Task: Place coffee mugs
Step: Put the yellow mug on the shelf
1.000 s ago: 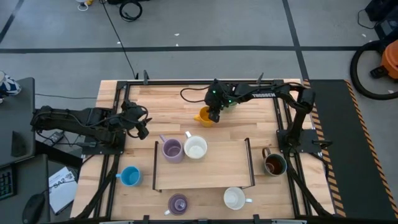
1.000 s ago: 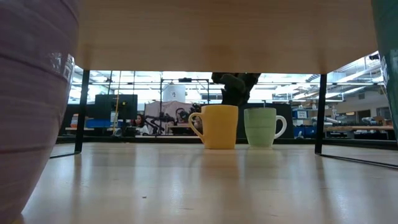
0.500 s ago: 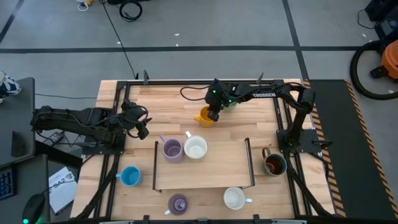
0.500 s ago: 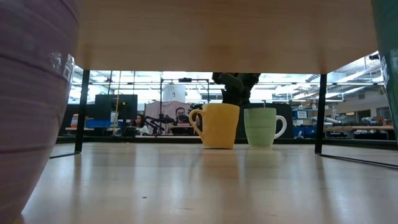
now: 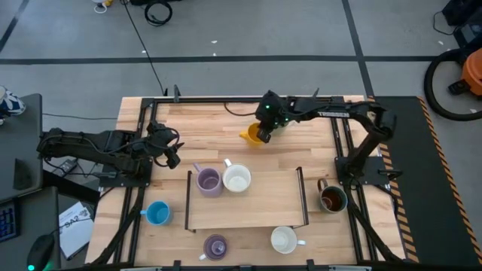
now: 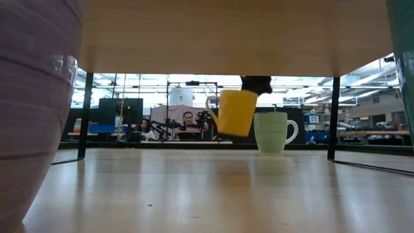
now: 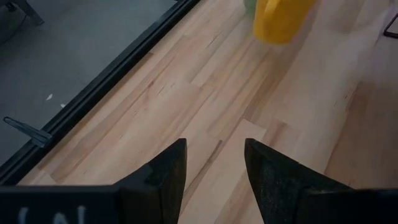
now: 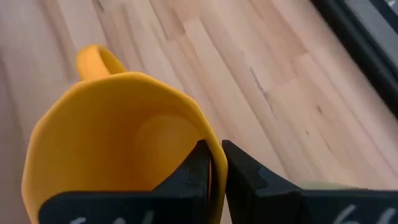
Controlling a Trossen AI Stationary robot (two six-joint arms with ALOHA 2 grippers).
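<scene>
Bare tabletop point(image 5: 203, 128) along the far edge is wide open; the raised shelf point(image 5: 263, 199) blocks the middle.

A light wooden table point(image 5: 226, 120) fills the middle, bearing a raised wooden shelf point(image 5: 248, 203) on thin black legs toward 6 o'clock. At 3 o'clock lies an orange vacuum point(image 5: 473, 71); at 12 a coiled black cable point(image 5: 158, 11); at 8 a paper sheet point(image 5: 75, 226).

Even bright overhead light, soft shadows on the counter point(image 5: 301, 154). Low view backlit by bright windows; near purple mug point(image 6: 32, 103) badly out of focus. Yellow mug point(image 6: 236, 112) slightly motion-blurred just below the fingers. Wrist views soft, fingers point(image 7: 155, 180) blurred up close.
</scene>
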